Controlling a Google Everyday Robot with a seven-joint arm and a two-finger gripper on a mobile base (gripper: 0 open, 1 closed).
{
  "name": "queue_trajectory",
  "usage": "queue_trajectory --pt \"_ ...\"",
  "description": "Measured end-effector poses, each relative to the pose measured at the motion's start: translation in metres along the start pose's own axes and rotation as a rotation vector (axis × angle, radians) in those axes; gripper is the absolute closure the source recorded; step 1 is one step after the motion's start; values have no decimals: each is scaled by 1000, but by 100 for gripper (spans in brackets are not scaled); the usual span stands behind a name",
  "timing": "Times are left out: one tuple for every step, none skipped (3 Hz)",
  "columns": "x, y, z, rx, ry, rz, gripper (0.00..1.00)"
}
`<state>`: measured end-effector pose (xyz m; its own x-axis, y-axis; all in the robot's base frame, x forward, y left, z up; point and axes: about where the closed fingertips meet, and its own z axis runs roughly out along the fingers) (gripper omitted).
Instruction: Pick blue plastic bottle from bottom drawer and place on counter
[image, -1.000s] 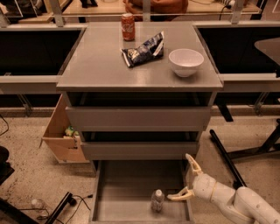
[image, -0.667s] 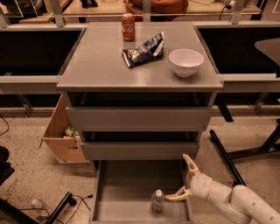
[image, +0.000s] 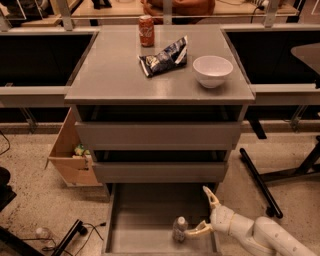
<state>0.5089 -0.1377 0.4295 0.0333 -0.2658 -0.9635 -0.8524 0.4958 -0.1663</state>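
- The gripper hangs over the near right part of the drawer, released, its fingers spread wide and holding nothing.
- The bottle stands upright on the drawer floor, near the front and right of centre. One finger points at its right side; whether they touch I cannot tell. The other finger sits well apart, farther back.
- Risk: the bottle looks light and narrow, so a sideways nudge from that finger would likely tip it or send it rolling across the floor.
- Risk: closing before the bottle is between the fingers would catch air or squeeze it out.
- Risk: lifting may clip the drawer fronts above.
- The drawer holds only the bottle.
- The counter carries a can, a bag and a bowl; its near left is bare.
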Motion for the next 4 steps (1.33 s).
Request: queue_trajectory --pt "39 4 15 -27 28 6 0" --pt "75 13 34 -55 46 17 0" --pt "108 28 49 -78 80 51 0" --pt "138 41 59 -91 110 97 0"
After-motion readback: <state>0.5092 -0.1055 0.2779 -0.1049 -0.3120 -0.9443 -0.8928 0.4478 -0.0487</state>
